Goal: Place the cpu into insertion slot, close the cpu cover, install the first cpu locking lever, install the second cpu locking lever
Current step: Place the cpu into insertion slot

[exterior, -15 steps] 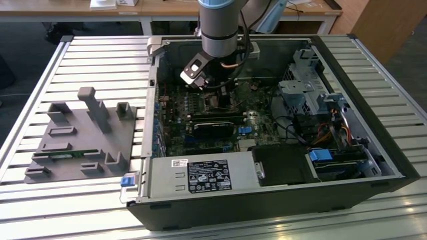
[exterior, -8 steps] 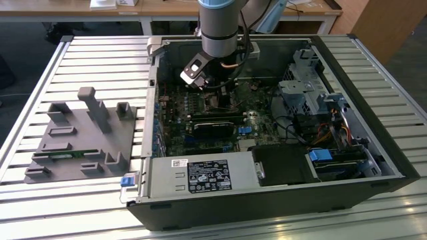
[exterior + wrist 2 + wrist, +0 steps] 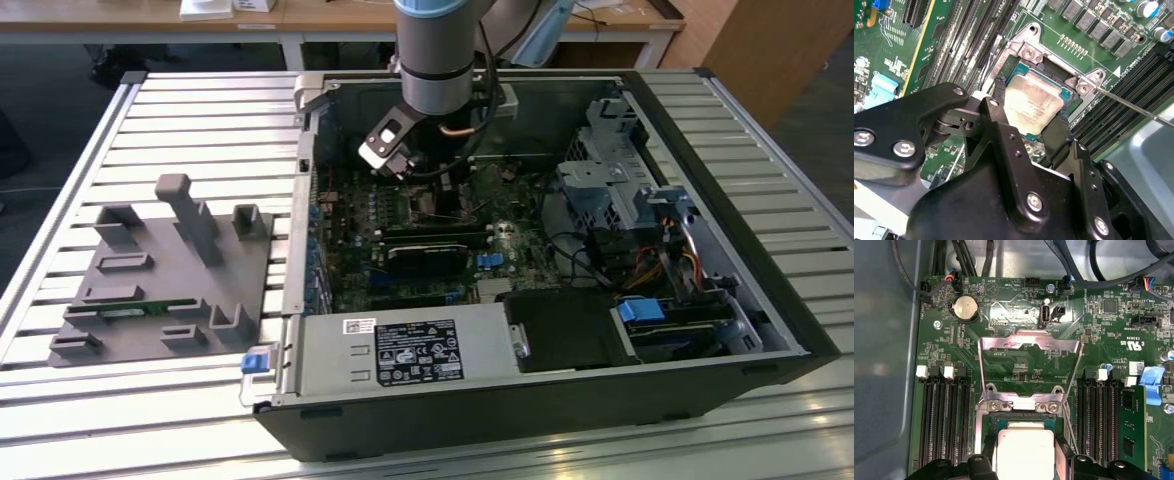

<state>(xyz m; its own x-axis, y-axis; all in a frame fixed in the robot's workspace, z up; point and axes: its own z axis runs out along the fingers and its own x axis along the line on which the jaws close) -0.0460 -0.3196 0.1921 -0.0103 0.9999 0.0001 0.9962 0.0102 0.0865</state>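
Observation:
The cpu is a silvery-beige square chip held between my black fingers, which press on two opposite edges. In the first wrist view the cpu lies over the insertion slot. I cannot tell whether it is fully seated. The cpu cover stands swung open behind the slot, with green board showing through its window. A thin locking lever sticks out loose beside the slot. In the exterior view my gripper reaches down into the open computer case.
Long black memory slots flank the socket, one holding a green memory card. A coin battery and cables lie beyond the cover. A grey fixture tray sits on the exterior view's left, and the power supply is near the front.

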